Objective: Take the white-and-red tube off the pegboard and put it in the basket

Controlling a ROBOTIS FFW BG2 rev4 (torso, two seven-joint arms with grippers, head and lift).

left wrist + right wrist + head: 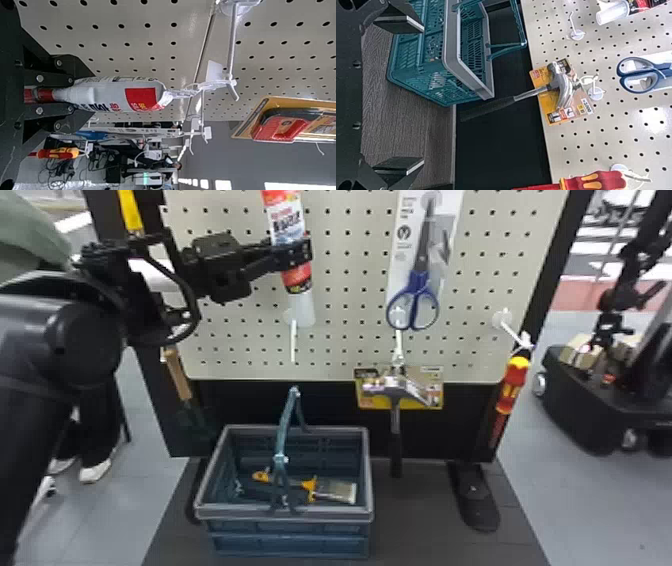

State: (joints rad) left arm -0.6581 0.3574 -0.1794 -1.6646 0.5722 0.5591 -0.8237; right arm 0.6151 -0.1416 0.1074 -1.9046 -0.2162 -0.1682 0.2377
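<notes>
Grips white-and-red tube (284,221) at pegboard (345,340) in left gripper (299,254), holds right gripper (423,95) agape; apparently at unhooking, must ease clear, then lower into basket (340,514) below.

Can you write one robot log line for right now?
left gripper: shut on tube | tube: at pegboard, not yet in basket | right gripper: open | basket: holds paintbrush

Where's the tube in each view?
Head view: tube, top, left of centre.
Left wrist view: tube, mid-height, left of centre.
Right wrist view: tube, top right corner, partly cut off.
Shared landmark: screwdriver, right side, lower left and bottom edge respectively.
</notes>
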